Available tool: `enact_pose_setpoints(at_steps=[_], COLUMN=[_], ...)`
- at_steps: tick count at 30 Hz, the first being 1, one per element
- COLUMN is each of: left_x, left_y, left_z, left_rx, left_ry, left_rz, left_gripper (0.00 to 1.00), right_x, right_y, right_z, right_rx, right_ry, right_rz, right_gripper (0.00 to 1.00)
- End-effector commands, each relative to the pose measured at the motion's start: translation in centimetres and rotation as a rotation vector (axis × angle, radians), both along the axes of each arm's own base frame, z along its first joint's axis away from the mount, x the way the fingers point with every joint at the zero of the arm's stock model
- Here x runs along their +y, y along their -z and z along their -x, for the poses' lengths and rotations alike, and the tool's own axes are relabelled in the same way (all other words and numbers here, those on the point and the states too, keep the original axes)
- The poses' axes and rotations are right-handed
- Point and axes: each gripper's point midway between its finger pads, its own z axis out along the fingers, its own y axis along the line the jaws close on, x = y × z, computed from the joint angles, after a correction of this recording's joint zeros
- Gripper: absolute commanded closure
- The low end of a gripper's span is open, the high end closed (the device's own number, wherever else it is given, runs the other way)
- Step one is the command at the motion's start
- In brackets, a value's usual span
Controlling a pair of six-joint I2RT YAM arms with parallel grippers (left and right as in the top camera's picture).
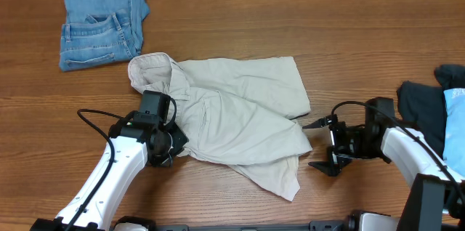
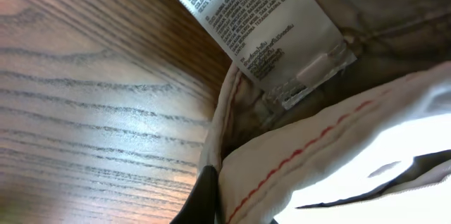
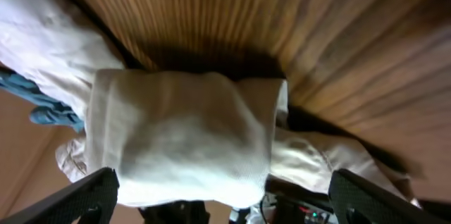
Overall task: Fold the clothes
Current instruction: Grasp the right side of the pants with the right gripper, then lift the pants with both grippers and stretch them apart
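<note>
Your cream-beige cotton shorts [image 1: 240, 107] lie crumpled at the middle of the brown wood-grain table [image 1: 349, 27]. The waistband is bunched at 10 o'clock, and one leg is thrown across the other toward 5 o'clock. They aren't folded yet, so I'd judge they want flattening first.

The left gripper [image 1: 166, 151] sits on their edge at 8 o'clock, probably to take the waistband. Its wrist camera shows a white printed care label [image 2: 261, 20] and a red-stitched seam pressed against one dark finger [image 2: 206, 197]. The other finger is hidden, but the jaws have closed.

The right gripper [image 1: 320, 145] waits just beside the hem at 4 o'clock with its jaws wide apart and holding nothing. It faces a pale, fine-woven leg end [image 3: 183, 139].

The cloth looks soft and limp, so expect it to sag and drag when you lift it.

Further out, a folded blue denim piece [image 1: 102, 27] rests at 10 o'clock. Dark and light-blue garments [image 1: 425, 107] are heaped at 3 o'clock, well apart from the shorts.
</note>
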Motion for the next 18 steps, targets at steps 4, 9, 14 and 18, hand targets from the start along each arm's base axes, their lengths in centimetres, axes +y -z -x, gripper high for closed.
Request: enact_pose_setpoints(at_steps=[4,9,14,18], left_x=[0.5,0.5,0.4,-0.3], left_y=[-0.6,-0.6,-0.6,-1.1], left_z=[-0.7,-0.7,-0.6,-0.9], left_rx=[-0.021,-0.017,-0.017,-0.034], left_ry=[0.013,0.013,0.022,0.08], left_rz=[-0.023,-0.023,-0.017,0.011], left_gripper=[0.96,0.96,0.96,0.96], right_x=[0.2,0.0,-0.6,-1.4], right_y=[0.3,0.6,1.2,1.6], right_z=[-0.5,-0.6,-0.4,-1.7], right_rx=[0.0,0.001,0.01,-0.053], right_ry=[0.036,0.038,0.04,0.043], right_rz=[0.002,0.019,0.071,0.124], right_gripper=[0.15,0.65,0.95,0.96])
